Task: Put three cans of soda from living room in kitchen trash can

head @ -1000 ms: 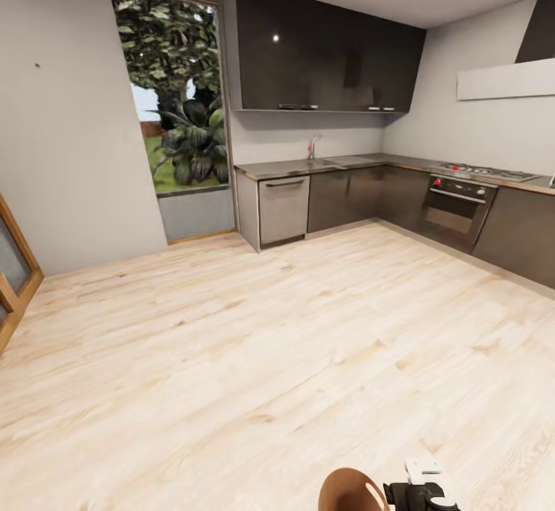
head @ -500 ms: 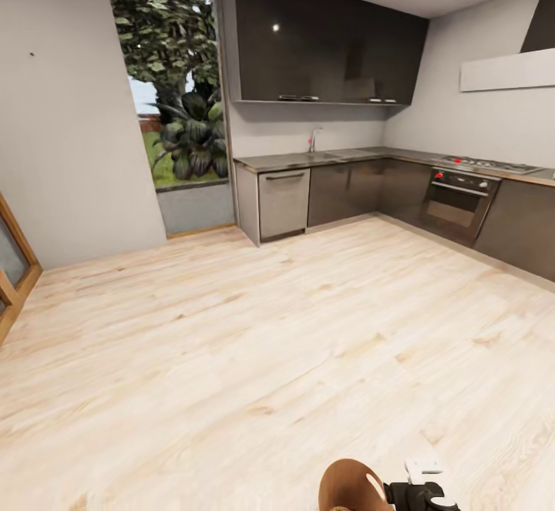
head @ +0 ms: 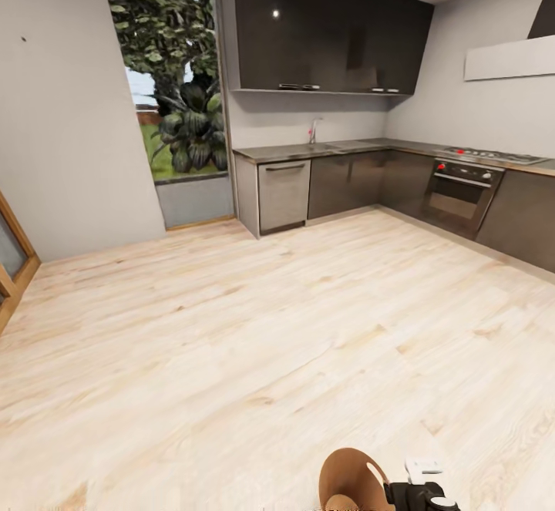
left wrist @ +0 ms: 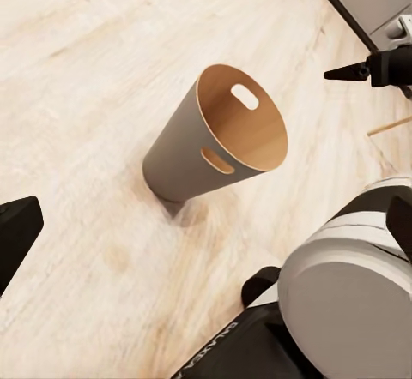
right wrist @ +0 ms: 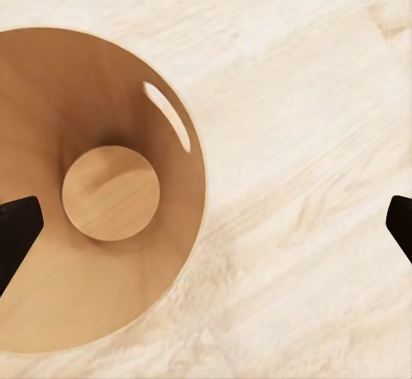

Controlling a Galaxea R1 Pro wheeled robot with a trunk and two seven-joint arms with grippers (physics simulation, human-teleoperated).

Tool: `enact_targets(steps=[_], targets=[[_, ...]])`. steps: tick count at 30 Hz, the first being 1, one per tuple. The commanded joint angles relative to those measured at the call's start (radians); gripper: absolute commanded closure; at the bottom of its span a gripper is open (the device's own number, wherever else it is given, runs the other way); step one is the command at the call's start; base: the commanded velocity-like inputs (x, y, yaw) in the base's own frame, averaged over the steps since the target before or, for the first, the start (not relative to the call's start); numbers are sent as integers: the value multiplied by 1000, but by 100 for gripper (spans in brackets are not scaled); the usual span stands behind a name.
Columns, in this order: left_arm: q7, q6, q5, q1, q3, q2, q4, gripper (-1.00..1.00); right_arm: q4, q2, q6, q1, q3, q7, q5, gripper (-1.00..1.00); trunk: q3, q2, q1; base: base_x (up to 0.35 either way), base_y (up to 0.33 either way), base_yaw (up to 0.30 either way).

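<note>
With the empty trash can (right wrist: 103, 190) on the kitchen floor (head: 231, 326) below the spread-open right tool (right wrist: 206, 225), no soda cans are binned; next it must fetch them.

Pale plank floor (head: 231, 326), oven (head: 459, 196), dishwasher (head: 284, 195), tall garden window (head: 171, 87)

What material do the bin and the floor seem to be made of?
The trash can looks like thin bent wood or plywood: warm brown grain inside, matt off-white grey outside, oval hand-holes cut through. The floor looks like pale wood planks with visible grain and knots, though it could be laminate.
</note>
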Motion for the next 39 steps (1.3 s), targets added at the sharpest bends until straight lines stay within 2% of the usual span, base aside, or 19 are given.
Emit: enact_targets(steps=[1,14,24,39], targets=[[0,0,0,0,0,0,0,-100,0,0,0,0,0,0,0,-100,-5,-7,4,0,0,0],[0,0,0,1,0,0,1,-100,-2,-2,0,-2,0,0,0,-100,-66,-98,54,0,0,0],[0,0,0,0,0,0,0,-100,-3,-4,0,-41,0,0,0,-100,-114,-168,92,0,0,0],[0,0,0,0,0,0,0,-100,-3,-5,1,-47,-1,0,0,-100,-185,-273,150,0,0,0]])
